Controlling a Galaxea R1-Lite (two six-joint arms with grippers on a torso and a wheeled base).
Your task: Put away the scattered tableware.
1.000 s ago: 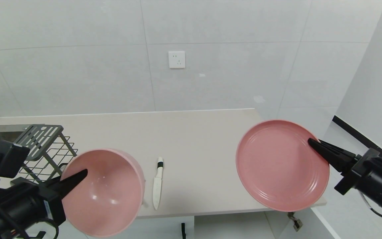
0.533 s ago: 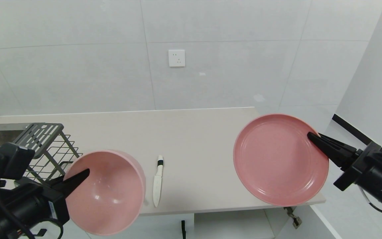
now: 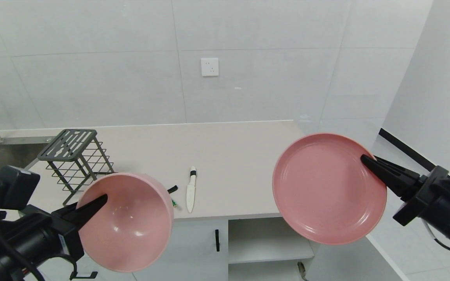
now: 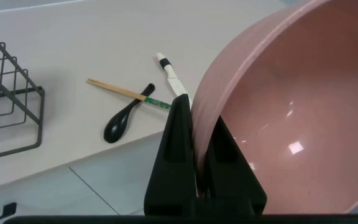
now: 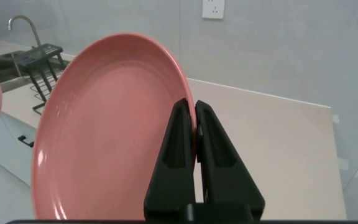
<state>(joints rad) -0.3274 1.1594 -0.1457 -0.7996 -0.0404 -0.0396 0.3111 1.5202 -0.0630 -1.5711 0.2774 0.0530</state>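
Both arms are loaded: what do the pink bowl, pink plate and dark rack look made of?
Pink bowl: probably plastic or melamine with a semi-gloss finish, given its thin wall and the soft light spots inside.
Pink plate: same look, satin with moulded rings near the rim. Likely the same plastic, though ceramic is not ruled out.
Dark rack: metal wire with a dark matte coating, shown by the thin straight rods and slotted top.
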